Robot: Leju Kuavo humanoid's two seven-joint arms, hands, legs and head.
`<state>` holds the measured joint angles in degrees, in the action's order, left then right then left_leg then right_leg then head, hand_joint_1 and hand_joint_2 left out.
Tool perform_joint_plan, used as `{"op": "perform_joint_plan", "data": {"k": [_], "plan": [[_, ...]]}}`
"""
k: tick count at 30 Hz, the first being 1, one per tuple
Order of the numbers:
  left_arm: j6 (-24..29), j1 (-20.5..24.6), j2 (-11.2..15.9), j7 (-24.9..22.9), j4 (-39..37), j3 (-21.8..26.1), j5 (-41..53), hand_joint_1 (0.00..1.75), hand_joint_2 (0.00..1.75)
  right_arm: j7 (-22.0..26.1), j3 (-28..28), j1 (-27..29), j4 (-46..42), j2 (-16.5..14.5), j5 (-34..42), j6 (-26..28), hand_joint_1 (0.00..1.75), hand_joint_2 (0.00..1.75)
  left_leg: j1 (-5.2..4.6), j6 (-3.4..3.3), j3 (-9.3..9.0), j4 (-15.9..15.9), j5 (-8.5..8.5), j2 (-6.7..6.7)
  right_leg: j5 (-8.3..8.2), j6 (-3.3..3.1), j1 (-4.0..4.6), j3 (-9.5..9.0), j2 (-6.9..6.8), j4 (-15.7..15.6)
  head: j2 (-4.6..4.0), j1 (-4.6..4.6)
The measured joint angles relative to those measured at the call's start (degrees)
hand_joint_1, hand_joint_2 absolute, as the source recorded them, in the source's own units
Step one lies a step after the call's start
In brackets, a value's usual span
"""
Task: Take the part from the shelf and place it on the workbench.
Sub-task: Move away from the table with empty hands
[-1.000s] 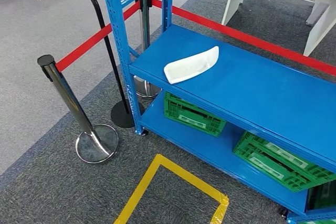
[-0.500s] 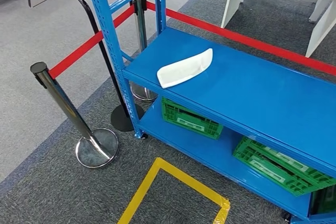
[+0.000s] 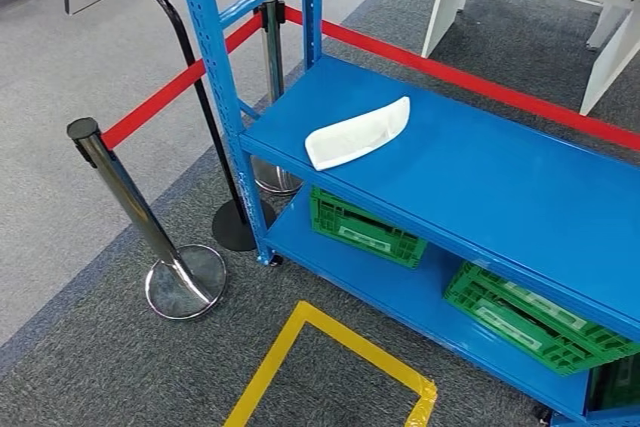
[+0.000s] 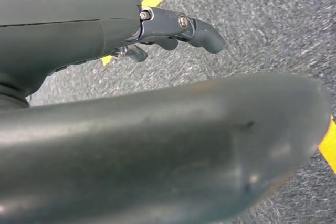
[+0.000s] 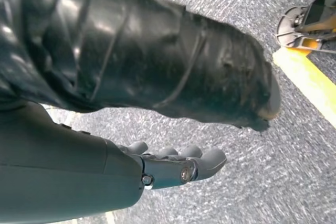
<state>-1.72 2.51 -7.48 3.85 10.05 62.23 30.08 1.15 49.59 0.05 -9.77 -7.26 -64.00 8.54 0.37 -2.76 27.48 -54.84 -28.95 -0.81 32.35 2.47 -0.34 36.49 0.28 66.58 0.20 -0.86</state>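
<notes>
White part (image 3: 358,134): untouched on blue shelf (image 3: 483,177), frame centre. Left robot hand (image 4: 174,30) and right robot hand (image 5: 174,165): empty, fingers extended. Pickup, transfer pending.

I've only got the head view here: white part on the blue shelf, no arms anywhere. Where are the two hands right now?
Observer: The left wrist view has the left hand hanging over the grey carpet, holding nothing.
Operator: And the right one?
Observer: The right hand hangs low as well, its fingers stretched out with nothing in them.
Operator: Anything on the floor near it?
Observer: A strip of yellow tape runs across the carpet out beyond its fingertips.
</notes>
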Motion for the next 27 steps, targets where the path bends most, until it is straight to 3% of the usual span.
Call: {"op": "perform_joint_plan", "data": {"k": [2, 3, 4, 6, 7, 9, 11, 13, 15, 17, 18, 19, 20, 22, 24, 26, 27], "plan": [[-0.17, -0.06, 0.17, -0.07, -0.01, 0.04, 0.0, 0.0, 0.0, 0.04, 0.31, 0.1, 0.0, 0.0, -0.01, 0.0, 0.0, 0.0, 0.11, 0.17, -0.13, -0.04, -0.17, -0.7, 1.57, 0.61, -0.46, 3.38, -0.08, 6.03, 0.01, -0.2], [-0.21, -0.08, 0.26, -0.08, 0.0, 0.05, 0.0, 0.0, 0.0, 0.05, 0.42, 0.2, 0.0, 0.0, -0.03, -0.01, 0.0, 0.0, 0.21, 0.4, -0.28, -0.1, -0.38, -1.05, 0.84, 0.92, -0.72, 3.85, -0.22, 6.47, 0.0, -0.22], [-0.22, -0.09, 0.34, -0.09, -0.01, 0.06, 0.0, 0.0, 0.0, 0.05, 0.49, 0.28, 0.0, 0.0, -0.06, -0.01, 0.0, 0.0, 0.38, 0.73, -0.52, -0.24, -0.68, -1.39, -0.9, 1.22, -0.98, 3.16, -0.51, 4.63, 0.0, -0.22], [-0.24, -0.14, 0.5, -0.16, 0.0, 0.1, 0.01, 0.0, 0.0, 0.05, 0.52, 0.29, 0.01, -0.04, -0.1, -0.02, 0.0, 0.0, 0.65, 1.67, -1.03, -0.79, -1.57, -2.07, -4.61, 1.77, -1.19, -0.11, -2.25, -2.44, -0.01, -0.41], [-0.27, -0.19, 0.6, -0.2, 0.0, 0.13, 0.01, 0.0, 0.0, 0.05, 0.52, 0.16, 0.02, -0.1, -0.14, -0.04, 0.0, 0.0, 0.6, 2.19, -1.16, -1.21, -2.09, -2.42, -5.44, 1.51, -1.12, -1.6, -3.13, -5.25, 0.0, -0.61], [-0.32, -0.18, 0.79, -0.25, 0.01, 0.23, 0.02, 0.0, 0.0, 0.05, 0.53, -0.07, 0.04, -0.18, -0.26, -0.14, 0.0, 0.0, 0.3, 2.93, -1.29, -1.73, -2.79, -3.23, -5.0, 0.32, -0.73, -2.56, -3.8, -6.9, 0.01, -0.63], [-0.35, 0.02, 0.76, -0.26, 0.01, 0.35, 0.03, 0.0, 0.0, -0.03, 0.54, -0.01, 0.04, -0.15, -0.39, -0.36, 0.0, 0.0, 0.32, 3.35, -1.61, -1.82, -3.19, -3.95, -4.9, -1.0, -0.72, -2.49, -2.77, -6.86, 0.02, -0.25], [-0.35, 0.16, 0.78, -0.26, 0.01, 0.43, 0.04, 0.0, 0.0, -0.16, 0.57, 0.05, 0.04, -0.13, -0.42, -0.71, 0.0, 0.0, 0.58, 3.74, -1.05, -3.75, -4.82, -2.79, -4.94, -1.8, -0.79, -2.49, -1.73, -6.9, 0.02, 0.03], [-0.35, 0.11, 0.82, -0.26, 0.01, 0.49, 0.07, 0.0, 0.0, -0.21, 0.59, -0.02, 0.04, -0.14, -0.42, -1.01, 0.0, 0.0, 0.68, 3.9, 1.96, -10.15, -8.17, -0.78, -4.96, -2.31, -0.8, -2.52, -0.66, -6.96, 0.02, 0.43], [-0.35, -0.08, 0.84, -0.29, 0.01, 0.52, 0.09, 0.0, 0.0, -0.22, 0.6, -0.05, 0.04, -0.15, -0.44, -1.13, 0.0, 0.0, 0.63, 3.8, 5.84, -17.33, -10.48, -0.02, -4.92, -2.51, -0.68, -2.55, 0.62, -6.95, 0.02, 0.69], [-0.29, -0.16, 0.83, -0.32, 0.01, 0.55, 0.09, 0.0, 0.0, -0.25, 0.6, -0.02, 0.04, -0.15, -0.45, -1.16, 0.0, 0.0, 0.6, 3.63, 6.9, -18.66, -10.07, 0.14, -4.91, -2.54, -0.6, -2.61, 1.33, -6.95, 0.02, 0.77], [-0.16, -0.2, 0.83, -0.34, 0.01, 0.58, 0.08, 0.0, 0.0, -0.29, 0.6, 0.0, 0.04, -0.15, -0.45, -1.19, 0.0, 0.0, 0.55, 3.34, 7.0, -17.76, -8.48, 0.32, -4.91, -2.54, -0.51, -2.71, 2.09, -6.95, 0.02, 0.81], [-0.03, -0.22, 0.82, -0.35, 0.01, 0.62, 0.07, 0.0, 0.0, -0.33, 0.61, 0.02, 0.04, -0.15, -0.45, -1.23, 0.0, 0.0, 0.48, 2.93, 6.23, -14.93, -6.07, 0.76, -4.91, -2.53, -0.43, -2.82, 2.85, -6.95, 0.02, 0.85], [0.12, -0.19, 0.85, -0.35, 0.01, 0.72, 0.06, 0.0, 0.0, -0.38, 0.62, -0.02, 0.05, -0.19, -0.45, -1.34, 0.0, 0.0, 0.33, 1.96, 3.87, -7.77, -1.91, 3.05, -4.96, -2.39, -0.33, -2.84, 4.19, -6.91, 0.02, 0.86], [0.33, -0.16, 0.87, -0.32, 0.01, 0.84, 0.02, 0.0, 0.0, -0.39, 0.62, -0.08, 0.06, -0.25, -0.46, -1.4, 0.0, 0.0, 0.18, 1.57, 2.69, -4.2, -0.86, 4.68, -5.19, -1.87, -0.41, -2.53, 5.33, -6.93, 0.02, 0.87], [1.12, -0.09, 0.58, -0.1, 0.01, 0.99, -0.07, 0.0, 0.0, -0.45, 0.62, 0.06, 0.07, -0.27, -0.46, -1.39, 0.0, 0.0, 0.14, 1.53, 2.43, -3.4, -0.77, 4.03, -5.58, -1.03, -0.57, -2.14, 6.26, -7.28, 0.02, 0.95], [1.38, -0.04, 0.39, 0.03, 0.01, 1.05, -0.09, 0.0, 0.0, -0.5, 0.62, 0.17, 0.07, -0.27, -0.46, -1.39, 0.0, 0.0, 0.19, 1.37, 2.28, -2.95, -0.49, 3.43, -5.44, -0.67, -0.57, -1.87, 5.69, -7.19, 0.02, 0.92]]}}
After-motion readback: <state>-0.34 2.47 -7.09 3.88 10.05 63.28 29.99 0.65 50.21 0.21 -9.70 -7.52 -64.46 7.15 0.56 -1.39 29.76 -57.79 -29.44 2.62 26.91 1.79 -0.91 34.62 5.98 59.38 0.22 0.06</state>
